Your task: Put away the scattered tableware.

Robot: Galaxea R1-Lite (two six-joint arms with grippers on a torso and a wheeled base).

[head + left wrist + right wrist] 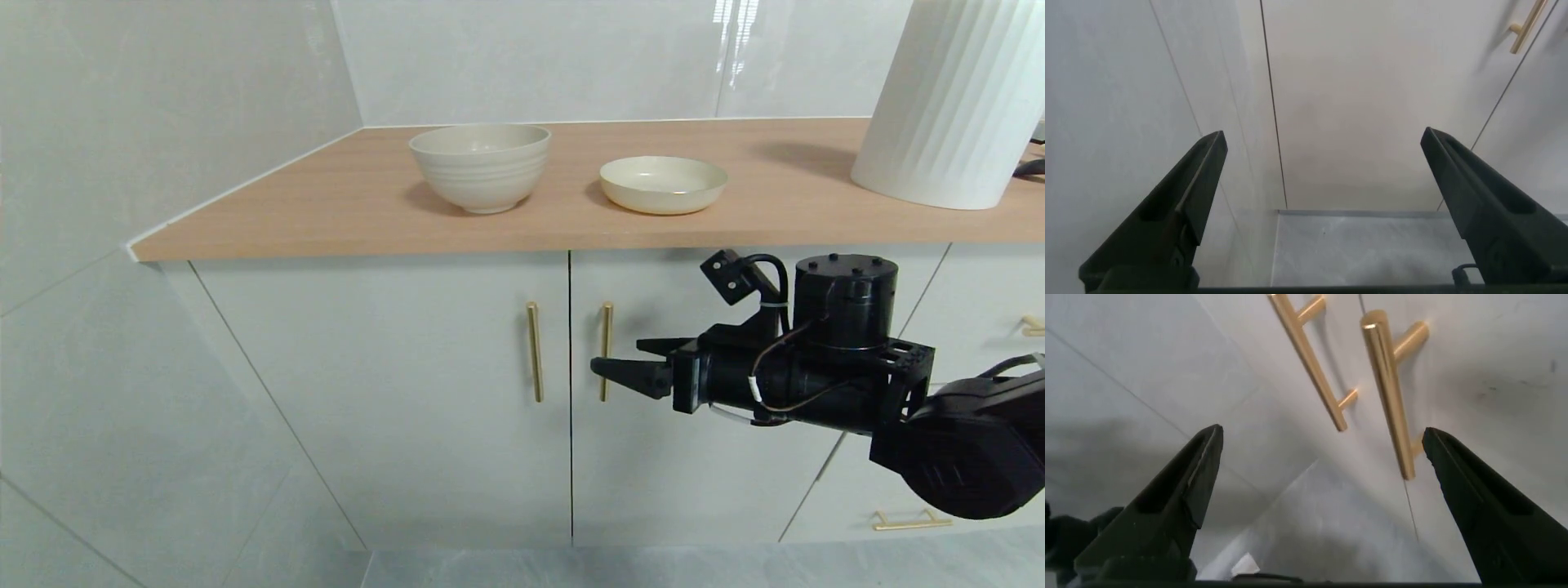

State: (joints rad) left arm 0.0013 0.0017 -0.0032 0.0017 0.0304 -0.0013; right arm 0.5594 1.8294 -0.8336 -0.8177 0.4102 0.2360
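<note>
A deep cream bowl (pixel 480 163) and a shallow cream dish (pixel 663 184) stand side by side on the wooden counter (pixel 343 212). Below them are two white cabinet doors with upright gold handles (pixel 534 351) (pixel 606 349). My right gripper (pixel 619 356) is open at handle height, just in front of the right door's handle, holding nothing. In the right wrist view that gripper (pixel 1321 434) has the nearer gold handle (pixel 1388 396) between its spread fingers but apart from them, with the other handle (pixel 1310 359) beyond. My left gripper (pixel 1323 139) is open and empty, low before a cabinet front.
A tall white ribbed cylinder (pixel 955 98) stands on the counter at the right. Tiled walls close off the left side and the back. More cabinet fronts with gold pulls (pixel 902 519) lie to the right. Grey floor (pixel 1355 253) runs below the doors.
</note>
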